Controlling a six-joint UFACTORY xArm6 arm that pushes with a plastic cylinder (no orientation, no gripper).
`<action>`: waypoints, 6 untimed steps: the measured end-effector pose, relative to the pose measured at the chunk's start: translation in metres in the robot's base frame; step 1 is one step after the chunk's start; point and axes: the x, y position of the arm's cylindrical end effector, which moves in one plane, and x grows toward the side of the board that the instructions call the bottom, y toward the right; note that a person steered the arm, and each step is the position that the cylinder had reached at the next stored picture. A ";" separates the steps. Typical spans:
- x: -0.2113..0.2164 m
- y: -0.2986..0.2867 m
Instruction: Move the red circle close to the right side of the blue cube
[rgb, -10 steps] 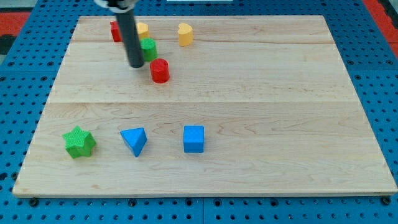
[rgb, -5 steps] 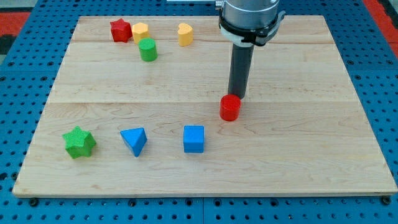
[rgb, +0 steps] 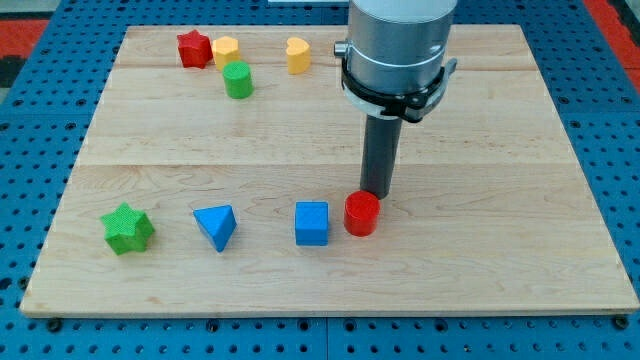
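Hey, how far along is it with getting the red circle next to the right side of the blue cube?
Mostly done, by the look of it. The red circle sits just off the right side of the blue cube, with a thin gap or none. In hand: my tip is right behind the circle, on its top-right edge. Left: perhaps nothing, or a slight nudge to close any gap.
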 end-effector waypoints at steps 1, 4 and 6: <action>-0.001 0.025; -0.018 0.003; 0.016 -0.018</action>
